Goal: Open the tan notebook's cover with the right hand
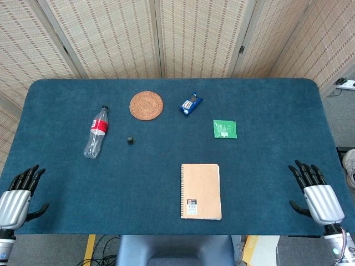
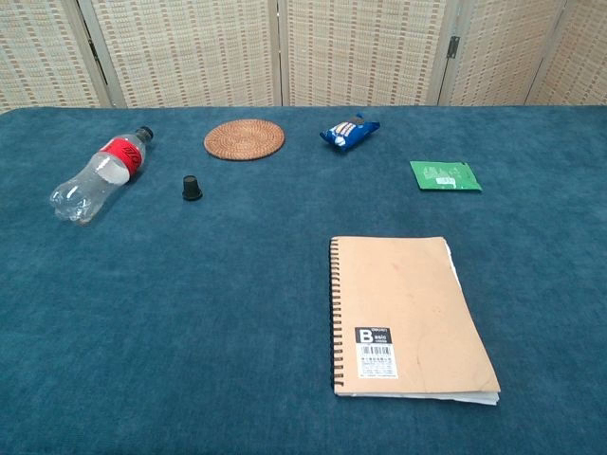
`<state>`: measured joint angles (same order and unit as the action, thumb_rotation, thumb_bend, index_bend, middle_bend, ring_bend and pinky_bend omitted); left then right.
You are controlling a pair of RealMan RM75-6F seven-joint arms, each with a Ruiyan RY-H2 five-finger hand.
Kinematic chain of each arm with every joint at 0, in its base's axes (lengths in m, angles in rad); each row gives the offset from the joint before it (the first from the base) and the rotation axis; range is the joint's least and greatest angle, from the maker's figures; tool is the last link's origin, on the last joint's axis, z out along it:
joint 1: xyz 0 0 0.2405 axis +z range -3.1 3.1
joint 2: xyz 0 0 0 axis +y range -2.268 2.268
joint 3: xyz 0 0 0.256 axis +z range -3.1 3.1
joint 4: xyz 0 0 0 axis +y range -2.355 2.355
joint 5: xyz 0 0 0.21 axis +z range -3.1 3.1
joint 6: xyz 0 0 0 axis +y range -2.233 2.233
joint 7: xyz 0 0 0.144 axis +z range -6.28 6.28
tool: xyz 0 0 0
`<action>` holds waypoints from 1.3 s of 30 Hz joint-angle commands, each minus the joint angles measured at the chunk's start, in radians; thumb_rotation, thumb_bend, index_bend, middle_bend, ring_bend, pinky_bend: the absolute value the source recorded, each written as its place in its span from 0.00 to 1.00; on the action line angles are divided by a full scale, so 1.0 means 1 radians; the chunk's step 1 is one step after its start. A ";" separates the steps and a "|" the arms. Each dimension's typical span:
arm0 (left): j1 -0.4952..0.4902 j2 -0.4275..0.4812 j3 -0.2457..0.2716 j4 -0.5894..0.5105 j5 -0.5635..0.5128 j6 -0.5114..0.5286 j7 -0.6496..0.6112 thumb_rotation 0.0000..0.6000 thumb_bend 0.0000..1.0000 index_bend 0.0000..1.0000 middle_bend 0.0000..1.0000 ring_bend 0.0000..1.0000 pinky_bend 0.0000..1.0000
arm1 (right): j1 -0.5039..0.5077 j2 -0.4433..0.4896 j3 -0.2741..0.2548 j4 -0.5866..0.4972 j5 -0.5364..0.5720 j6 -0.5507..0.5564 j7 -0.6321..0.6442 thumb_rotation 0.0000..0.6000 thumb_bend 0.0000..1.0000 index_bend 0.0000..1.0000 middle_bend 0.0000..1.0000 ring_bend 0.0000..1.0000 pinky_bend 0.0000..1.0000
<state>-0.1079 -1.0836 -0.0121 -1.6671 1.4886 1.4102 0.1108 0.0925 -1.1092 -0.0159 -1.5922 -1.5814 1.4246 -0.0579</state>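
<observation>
Both hands sit at the bottom corners of the head view as I watch from the remote station: the right hand [image 1: 315, 191] at lower right, fingers spread and holding nothing, and the left hand [image 1: 21, 194] at lower left, likewise released with fingers apart. Neither touches anything on the table; the chest view shows neither hand.

Filling most of both frames is the blue-covered table [image 1: 266, 111], backed by woven folding screens [image 1: 194, 33] along the top edge.

I see the tan notebook [image 1: 200, 190] lying flat and closed at lower centre of the head view, its black spiral binding along the left edge and a small label near its bottom edge. It lies well apart from the right hand, to that hand's left in the frame. In the chest view the notebook [image 2: 403, 313] fills the lower right, some white page edges showing past the cover at its bottom right corner.

A clear plastic bottle [image 1: 96, 132] with a red label lies on its side at left. Toward top centre rests a round woven coaster [image 1: 146, 104]. Right of centre lies a green packet [image 1: 224, 129], and just right of the coaster a blue snack packet [image 1: 190, 103]. Between bottle and notebook, near the bottle, stands a small black cap [image 1: 130, 140].
</observation>
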 commanded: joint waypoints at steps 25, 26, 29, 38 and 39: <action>-0.002 0.005 -0.012 -0.004 -0.049 -0.012 -0.008 1.00 0.27 0.08 0.04 0.03 0.13 | 0.099 -0.173 0.003 0.141 -0.071 -0.101 0.034 1.00 0.32 0.00 0.00 0.00 0.00; -0.002 0.005 -0.014 -0.004 -0.053 -0.013 -0.010 1.00 0.27 0.08 0.04 0.03 0.13 | 0.119 -0.194 0.000 0.156 -0.081 -0.127 0.039 1.00 0.33 0.00 0.00 0.00 0.00; -0.002 0.010 -0.018 -0.005 -0.061 -0.013 -0.022 1.00 0.27 0.08 0.04 0.03 0.13 | 0.167 -0.264 0.007 0.216 -0.094 -0.177 0.039 1.00 0.34 0.00 0.00 0.00 0.00; 0.000 0.025 -0.024 -0.002 -0.067 -0.012 -0.069 1.00 0.27 0.08 0.04 0.03 0.13 | 0.218 -0.407 0.017 0.321 -0.109 -0.181 0.072 1.00 0.35 0.00 0.00 0.00 0.00; 0.000 0.027 -0.024 -0.001 -0.066 -0.013 -0.076 1.00 0.27 0.08 0.04 0.03 0.13 | 0.222 -0.423 0.017 0.336 -0.112 -0.179 0.072 1.00 0.35 0.00 0.00 0.00 0.00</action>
<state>-0.1078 -1.0584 -0.0355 -1.6687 1.4222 1.3983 0.0387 0.3033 -1.5094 -0.0003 -1.2780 -1.6851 1.2427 0.0073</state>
